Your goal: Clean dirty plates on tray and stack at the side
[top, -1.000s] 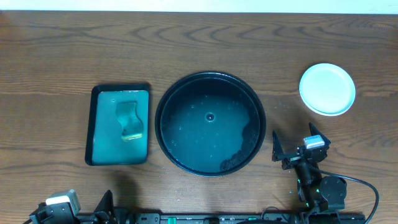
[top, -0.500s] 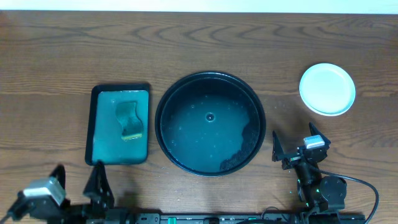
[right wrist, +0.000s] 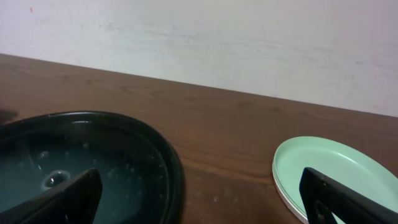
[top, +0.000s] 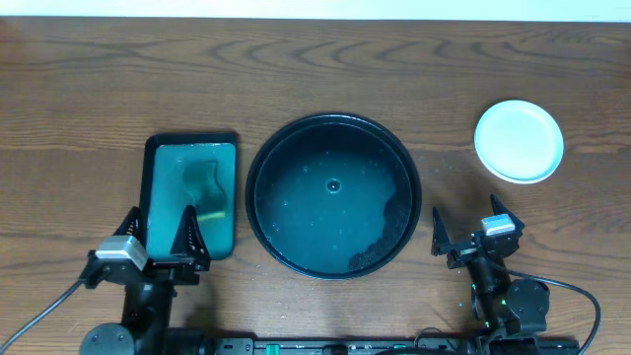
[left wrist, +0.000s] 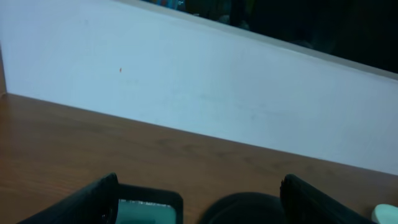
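The small round plates [top: 519, 141], seemingly pale mint over white, sit stacked on the wooden counter [top: 99, 89] right of the glossy black round tray [top: 251, 187], probably light, rigid and slick, best pinched at the rim, while the left tool [top: 163, 235] and right tool [top: 467, 225] gape empty.

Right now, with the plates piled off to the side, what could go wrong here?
The left gripper, open, hangs over the near corner of the green rectangular tray; a careless move could knock it or the sponge. The right gripper, also open, sits close to the wet-looking black tray; swinging sideways could bump its rim.
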### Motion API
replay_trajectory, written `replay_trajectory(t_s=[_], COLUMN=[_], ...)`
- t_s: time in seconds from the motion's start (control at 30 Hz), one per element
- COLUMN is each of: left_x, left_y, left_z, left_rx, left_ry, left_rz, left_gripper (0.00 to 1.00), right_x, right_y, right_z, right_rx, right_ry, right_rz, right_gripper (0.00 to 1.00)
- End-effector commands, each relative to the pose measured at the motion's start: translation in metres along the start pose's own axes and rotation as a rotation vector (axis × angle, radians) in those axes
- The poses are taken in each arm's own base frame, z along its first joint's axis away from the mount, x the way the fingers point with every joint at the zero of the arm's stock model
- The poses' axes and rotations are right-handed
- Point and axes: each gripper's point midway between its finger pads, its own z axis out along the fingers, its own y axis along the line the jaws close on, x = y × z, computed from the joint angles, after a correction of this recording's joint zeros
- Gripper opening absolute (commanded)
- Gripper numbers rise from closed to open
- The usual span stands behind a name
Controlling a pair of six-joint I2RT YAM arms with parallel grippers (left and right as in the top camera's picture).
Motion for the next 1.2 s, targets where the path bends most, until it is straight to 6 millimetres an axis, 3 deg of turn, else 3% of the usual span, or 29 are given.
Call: replay_trajectory(t_s=[0.0,0.37,0.57,0.83,0.93,1.03,1.17], left_x=[0.015,0.073,0.090,0.096,0.125,0.141,0.141], left_y=[0.002,0.028,0.023,0.003,0.014,0.037,0.057], left_z=[0.005,0.028,0.043,0.044,0.043,0.045,0.045], left_rx=[0.014,-0.039,0.047,0.188,0.151,0.026,-0.100], left_ry=[0.026,0.101,0.048,0.017,0.132,0.182,0.167], left_rz=[-0.028,-0.038,0.008,0.262,0.219,0.077,-0.042], left_gripper=[0.83,0.83,0.83,0.83,0.83,0.83,0.83], right_x=[0.000,0.000,0.000,0.000,0.000,0.000,0.000], right_y=[0.001,0.001,0.001,0.001,0.001,0.001,0.001], right_z=[0.000,0.000,0.000,0.000,0.000,0.000,0.000], right_rx=[-0.001,-0.001,-0.001,-0.001,-0.001,-0.001,-0.001], right_ry=[-0.001,-0.001,-0.001,-0.001,-0.001,-0.001,-0.001], right_rz=[-0.012,-0.012,-0.012,-0.012,-0.012,-0.012,-0.012], right_gripper=[0.99,0.99,0.99,0.99,0.99,0.99,0.99])
